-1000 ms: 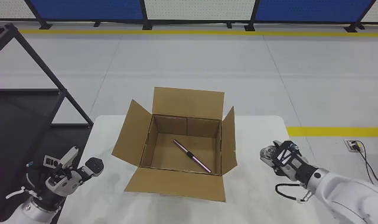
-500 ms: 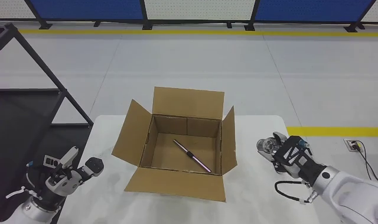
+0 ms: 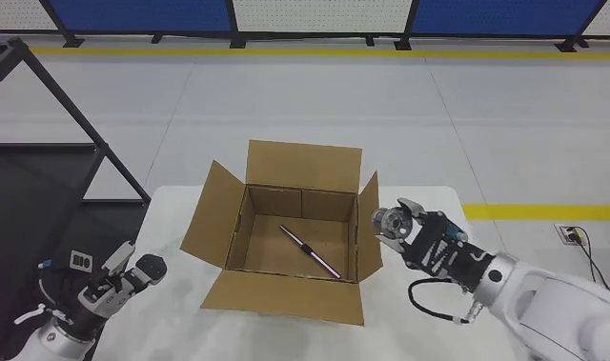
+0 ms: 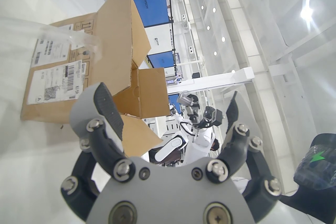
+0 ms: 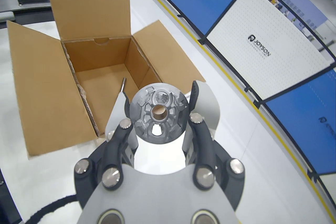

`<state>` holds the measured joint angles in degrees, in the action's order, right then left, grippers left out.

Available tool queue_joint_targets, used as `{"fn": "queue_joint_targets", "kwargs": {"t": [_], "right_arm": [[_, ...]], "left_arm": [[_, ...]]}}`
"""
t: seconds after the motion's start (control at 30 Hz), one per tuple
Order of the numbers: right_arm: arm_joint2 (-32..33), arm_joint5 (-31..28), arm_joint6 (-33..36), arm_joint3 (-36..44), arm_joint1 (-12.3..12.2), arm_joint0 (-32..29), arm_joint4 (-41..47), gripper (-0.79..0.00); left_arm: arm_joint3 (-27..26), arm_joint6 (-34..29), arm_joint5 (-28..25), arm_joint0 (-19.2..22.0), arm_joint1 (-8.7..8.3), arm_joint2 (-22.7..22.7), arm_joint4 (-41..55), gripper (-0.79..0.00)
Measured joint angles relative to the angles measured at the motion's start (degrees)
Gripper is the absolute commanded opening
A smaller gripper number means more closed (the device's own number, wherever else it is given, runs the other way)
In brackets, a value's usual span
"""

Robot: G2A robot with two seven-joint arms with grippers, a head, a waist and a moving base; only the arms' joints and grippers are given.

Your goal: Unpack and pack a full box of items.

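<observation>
Right hand (image 5: pixel 159 95) clenched on the cast metal disc (image 5: pixel 147 107) — rigid, probably heavy, gripped across its rim — beside the open box (image 3: pixel 303 166); left hand (image 4: pixel 169 97) released.

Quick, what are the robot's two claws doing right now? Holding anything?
Left gripper: open, holding nothing.
Right gripper: closed on a round metal disc.

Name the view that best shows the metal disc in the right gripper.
Right wrist view: the round grey metal disc faces the camera, clamped in the right gripper. Top view shows it small beside a flap of the brown cardboard box; left wrist view, tiny and far off.
</observation>
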<state>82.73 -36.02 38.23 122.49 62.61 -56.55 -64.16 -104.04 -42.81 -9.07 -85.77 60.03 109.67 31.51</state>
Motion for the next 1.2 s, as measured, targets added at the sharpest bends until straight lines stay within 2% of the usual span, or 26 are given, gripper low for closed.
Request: {"fn": "queue_joint_targets", "kwargs": {"t": [0.17,0.3,0.43,0.53,0.63,1.03,1.2], "right_arm": [[-11.42,3.09,5.33,-4.97,1.36,13.14,4.00,-0.785],[-21.05,8.64,9.15,-10.79,3.26,22.93,4.67,-0.785],[-30.59,13.52,8.32,-20.62,6.02,31.40,8.57,-0.785],[-35.93,17.41,7.58,-28.08,8.01,35.52,9.46,-0.785],[-38.24,17.65,7.46,-31.73,8.79,37.05,10.60,-0.785],[-38.53,17.54,7.48,-31.94,8.81,36.55,10.02,-0.785],[-42.71,21.02,7.59,-37.89,10.83,38.24,9.17,-0.785]], "left_arm": [[1.85,-1.29,-2.11,-0.62,0.02,0.56,1.32,0.000],[2.37,-3.02,-4.27,-1.86,0.12,0.85,3.19,0.000],[1.93,-4.46,-4.72,-3.00,0.17,0.80,4.26,0.000],[1.89,-4.52,-4.72,-3.03,0.17,0.79,4.24,0.000],[1.90,-4.49,-4.71,-3.01,0.17,0.79,4.23,0.000],[1.73,-4.11,-4.45,-3.01,0.19,0.66,4.16,0.000],[0.28,-2.13,-3.17,-2.88,0.25,-0.37,2.86,0.000]]}}
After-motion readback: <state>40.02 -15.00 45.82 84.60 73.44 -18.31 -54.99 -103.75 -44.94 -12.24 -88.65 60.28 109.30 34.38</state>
